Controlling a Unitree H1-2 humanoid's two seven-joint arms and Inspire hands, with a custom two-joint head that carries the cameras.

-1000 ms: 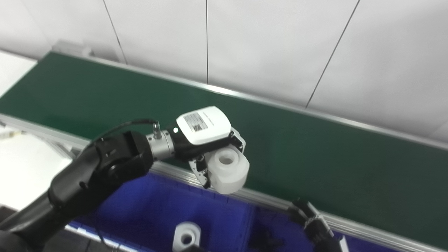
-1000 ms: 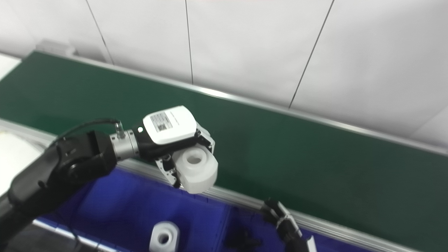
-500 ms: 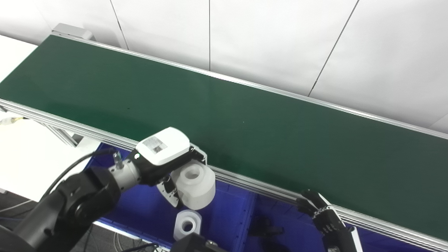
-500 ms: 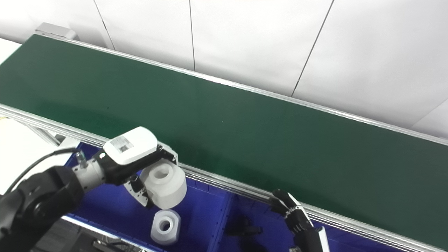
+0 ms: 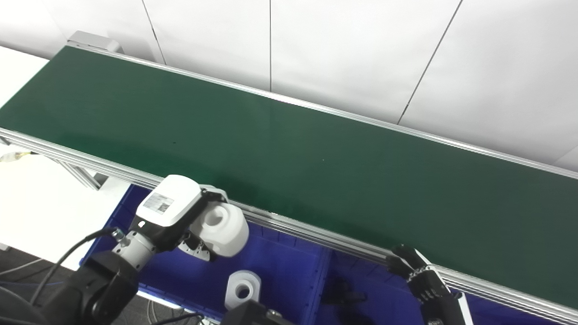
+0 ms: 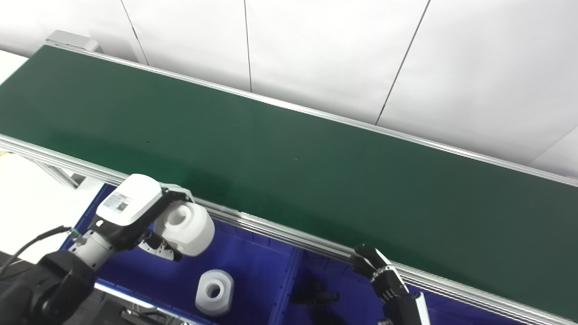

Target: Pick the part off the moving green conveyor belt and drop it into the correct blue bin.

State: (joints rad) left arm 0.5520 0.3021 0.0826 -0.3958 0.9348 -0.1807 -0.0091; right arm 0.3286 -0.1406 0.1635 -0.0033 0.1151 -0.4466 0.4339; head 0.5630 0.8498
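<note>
Now the left hand [image 5: 180, 221] is gripping the white part [image 5: 223, 228], with its fingers wrapped round the part's sides. It is holding the part up in the air, over the left blue bin [image 5: 289, 271], near the bin's back edge and just in front of the belt's near rail [image 5: 316, 234].

Another white part [image 5: 242, 289] is lying down in that same bin, close to its front edge. So this looks like the right bin for the drop.

The part looks hard and smooth, like thick plastic, with a round hole in the top. It will not bend or squash. It may be a bit slippery and a bit heavy for its size. Holding it by the round sides, as the hand is doing, seems best.

The green belt [image 5: 271, 144] is showing no parts on it.

The right hand [image 5: 420, 282] is waiting by the rail, over the next bin [image 5: 384, 302]. It is holding nothing, fingers a little curled.
</note>
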